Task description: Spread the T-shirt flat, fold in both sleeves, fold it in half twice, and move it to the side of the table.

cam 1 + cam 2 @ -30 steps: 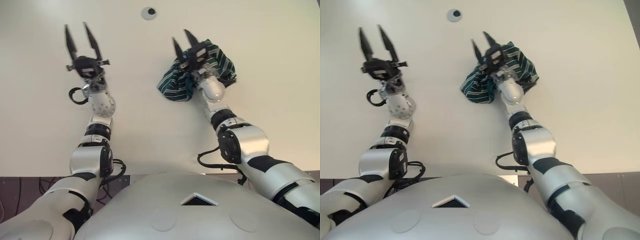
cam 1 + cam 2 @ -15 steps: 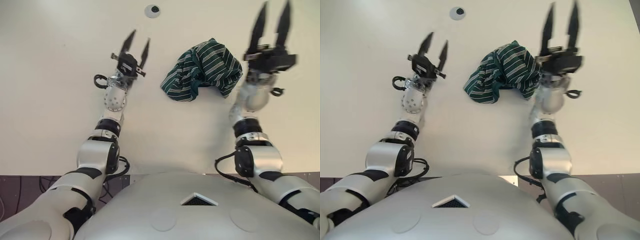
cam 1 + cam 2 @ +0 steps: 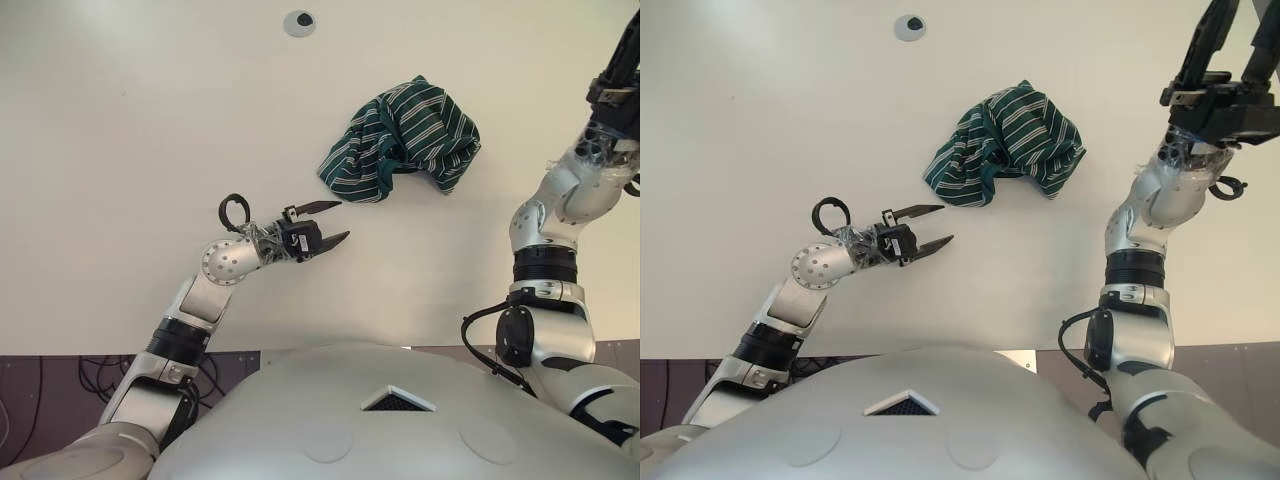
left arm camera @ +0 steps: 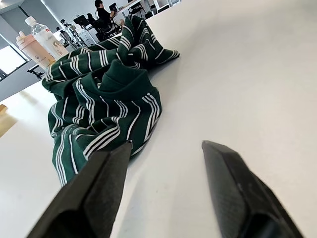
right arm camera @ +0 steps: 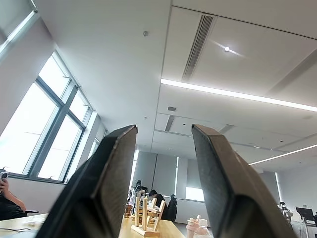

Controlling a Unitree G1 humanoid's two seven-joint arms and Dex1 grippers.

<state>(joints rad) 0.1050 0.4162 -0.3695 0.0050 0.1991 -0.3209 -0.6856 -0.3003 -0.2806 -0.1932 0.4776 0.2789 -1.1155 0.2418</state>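
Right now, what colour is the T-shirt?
Dark green with white stripes; the T-shirt shows best in the left wrist view.

You see silver-shelled arms with black bands at the joints; the left arm [image 3: 190, 305] has a round, dotted wrist ball and a black cable loop [image 3: 233, 212]. A black cable [image 3: 478, 345] curls off the right arm [image 3: 545, 225]. The left gripper [image 3: 343, 219] and right gripper [image 3: 1237, 45] have slim, tapered black fingers.

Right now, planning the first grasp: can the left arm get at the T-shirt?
Probably yes: the left end effector, open and low over the table, points at the T-shirt with nothing between them.
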